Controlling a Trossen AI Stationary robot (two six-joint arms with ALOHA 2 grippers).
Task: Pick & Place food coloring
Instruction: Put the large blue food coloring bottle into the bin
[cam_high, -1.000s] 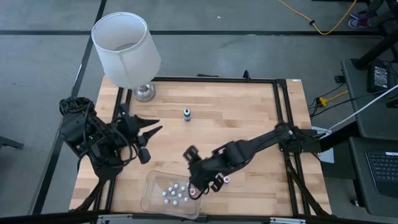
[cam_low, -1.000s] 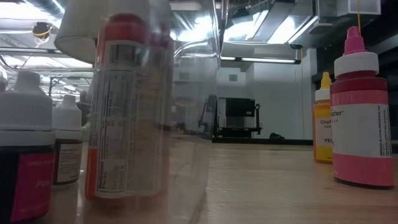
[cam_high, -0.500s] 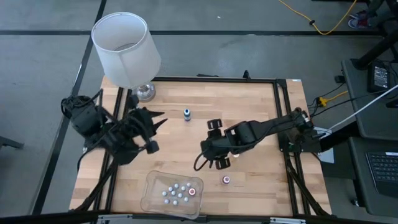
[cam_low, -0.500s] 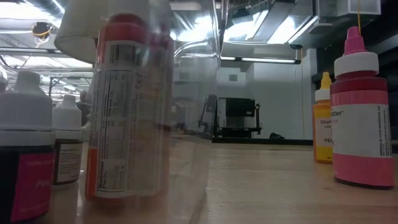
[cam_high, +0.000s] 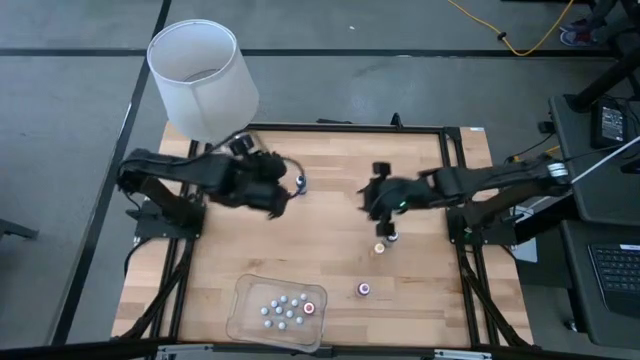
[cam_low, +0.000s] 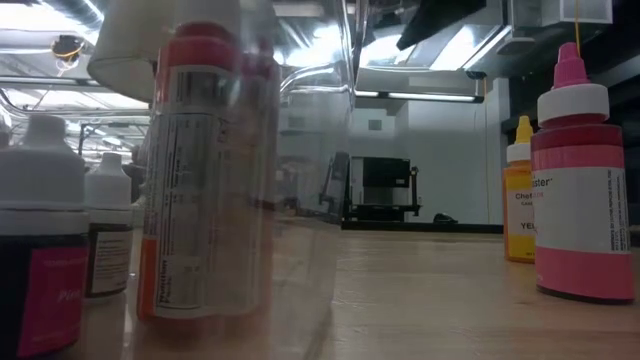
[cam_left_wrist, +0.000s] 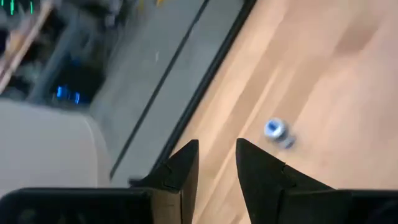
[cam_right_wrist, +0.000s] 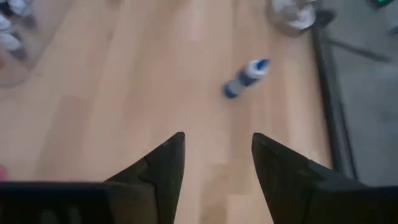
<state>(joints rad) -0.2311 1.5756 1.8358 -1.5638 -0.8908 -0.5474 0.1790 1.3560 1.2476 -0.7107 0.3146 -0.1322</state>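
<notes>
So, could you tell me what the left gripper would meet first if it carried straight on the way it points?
Probably the blue bottle: it stands just ahead of the open left gripper, slightly off its line, with nothing between them. Depth is uncertain.

I am counting four loose bottles (cam_high: 300, 181) on my desk (cam_high: 420, 300), one tray (cam_high: 240, 320), one lamp (cam_high: 203, 80).

In the low view, the yellow bottle (cam_low: 518, 200) carries a label with the partial letters "Che" and, below, "YE". The pink bottle (cam_low: 582, 190) shows "ster" at its label's edge. The dark bottle (cam_low: 40, 240) shows a "P" on its pink label. The orange bottle (cam_low: 205, 170) has print too fine to read.
</notes>
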